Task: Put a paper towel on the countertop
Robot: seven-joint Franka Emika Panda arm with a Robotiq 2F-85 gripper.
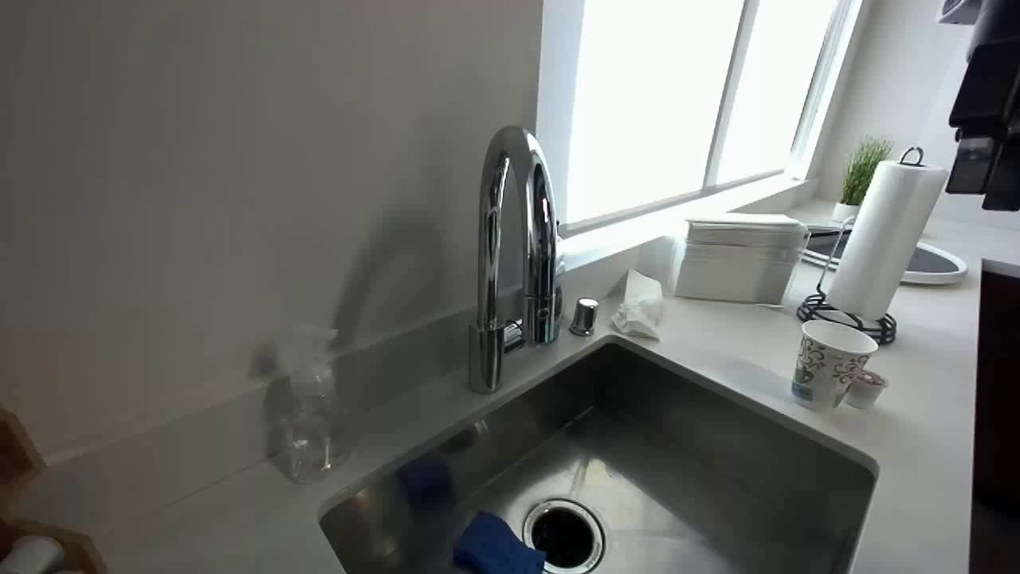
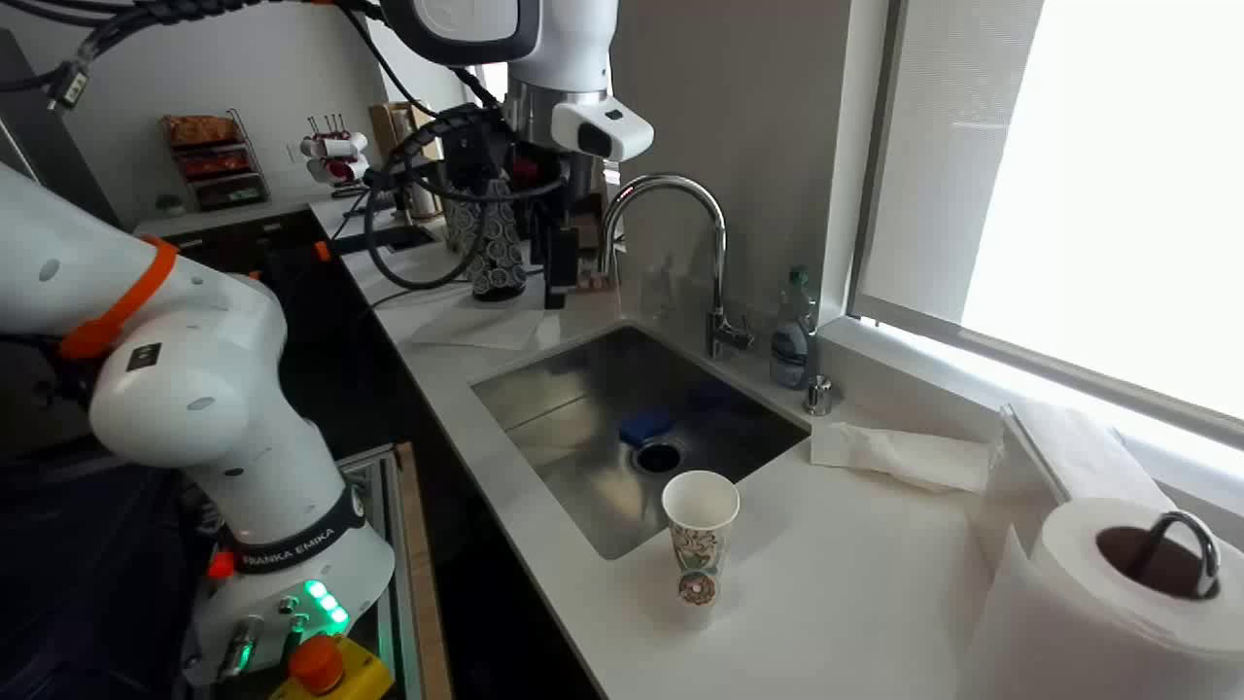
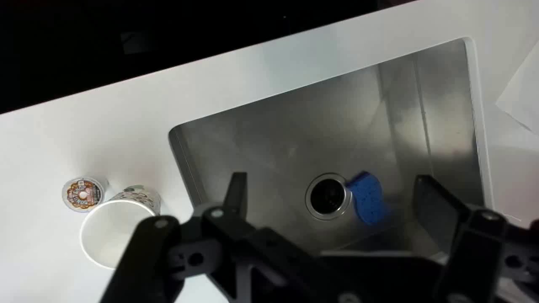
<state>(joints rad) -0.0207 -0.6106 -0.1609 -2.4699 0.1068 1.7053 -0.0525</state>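
The paper towel roll stands on a black wire holder on the white countertop. In an exterior view the roll is at the near right corner with a loose edge. A crumpled white paper piece lies behind the sink corner and also shows here. A flat white sheet lies on the counter past the sink's far end; its corner shows in the wrist view. My gripper is open and empty, pointing down high above the sink. It also shows in an exterior view.
The steel sink holds a blue sponge by the drain. A tall faucet stands behind it. A paper cup and small pod stand beside the sink. A white rectangular box and soap bottle stand near the window.
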